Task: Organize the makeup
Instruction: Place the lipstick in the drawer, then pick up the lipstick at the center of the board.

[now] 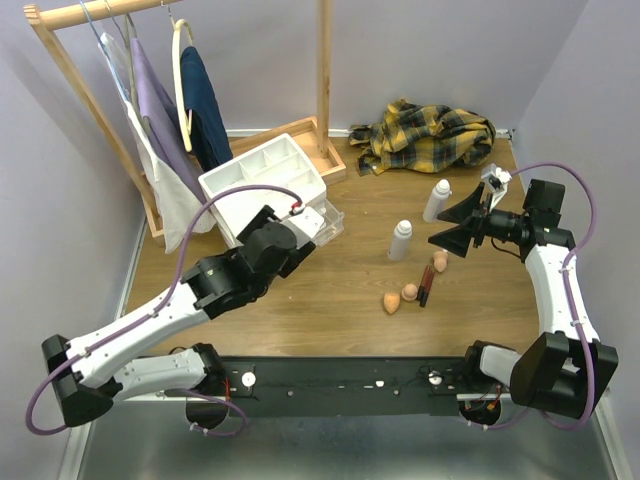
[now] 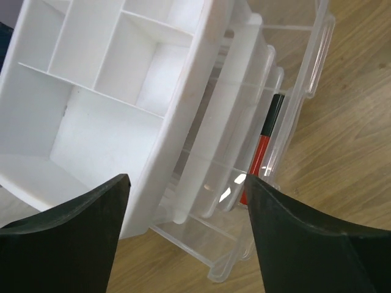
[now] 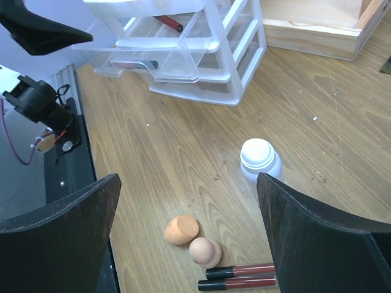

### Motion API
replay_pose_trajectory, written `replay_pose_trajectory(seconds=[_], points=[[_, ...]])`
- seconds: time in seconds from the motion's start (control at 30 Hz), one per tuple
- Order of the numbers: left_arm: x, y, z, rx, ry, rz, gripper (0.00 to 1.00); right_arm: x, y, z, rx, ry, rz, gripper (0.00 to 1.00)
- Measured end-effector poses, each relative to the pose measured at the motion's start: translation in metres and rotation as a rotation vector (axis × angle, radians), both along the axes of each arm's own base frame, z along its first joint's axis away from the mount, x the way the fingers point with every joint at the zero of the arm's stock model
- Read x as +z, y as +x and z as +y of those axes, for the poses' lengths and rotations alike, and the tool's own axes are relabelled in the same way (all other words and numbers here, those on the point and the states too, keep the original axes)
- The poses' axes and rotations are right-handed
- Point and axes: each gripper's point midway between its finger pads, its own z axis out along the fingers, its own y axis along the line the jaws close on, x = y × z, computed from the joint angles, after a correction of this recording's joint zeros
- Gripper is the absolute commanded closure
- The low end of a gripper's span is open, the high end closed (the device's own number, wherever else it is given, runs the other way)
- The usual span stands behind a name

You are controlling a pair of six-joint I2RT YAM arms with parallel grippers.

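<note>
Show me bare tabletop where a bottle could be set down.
Bare wood: between drawer unit and nearer white bottle; also the near strip left of the sponges. Crowded: sponges and red pencils beside the right claw.

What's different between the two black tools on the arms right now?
The left tool hangs over the white drawer unit. The right tool hangs over loose makeup: peach sponges, a white bottle and dark-red sticks. The left tool points at a slant, while the right tool points at more of a slant, toward the drawer unit. Both are open and hold nothing.
</note>
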Motion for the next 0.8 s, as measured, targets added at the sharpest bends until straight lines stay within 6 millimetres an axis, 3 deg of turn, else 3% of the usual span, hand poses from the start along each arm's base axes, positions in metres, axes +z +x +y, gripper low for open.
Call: replay_pose_trajectory(seconds=[0.1, 0.33, 0.8], points=[[0.013, -0.004, 0.000, -0.021, -0.100, -0.033, 0.01, -0.001, 0.001, -0.001, -0.004, -0.010, -0.011, 0.00], [0.031, -0.003, 0.014, -0.022, -0.318, -0.092, 0.01, -0.006, 0.003, -0.003, -0.007, -0.033, -0.029, 0.00], [0.035, -0.001, 0.008, -0.077, -0.455, -0.070, 0.01, -0.026, 0.000, -0.004, 0.013, -0.070, -0.024, 0.00]])
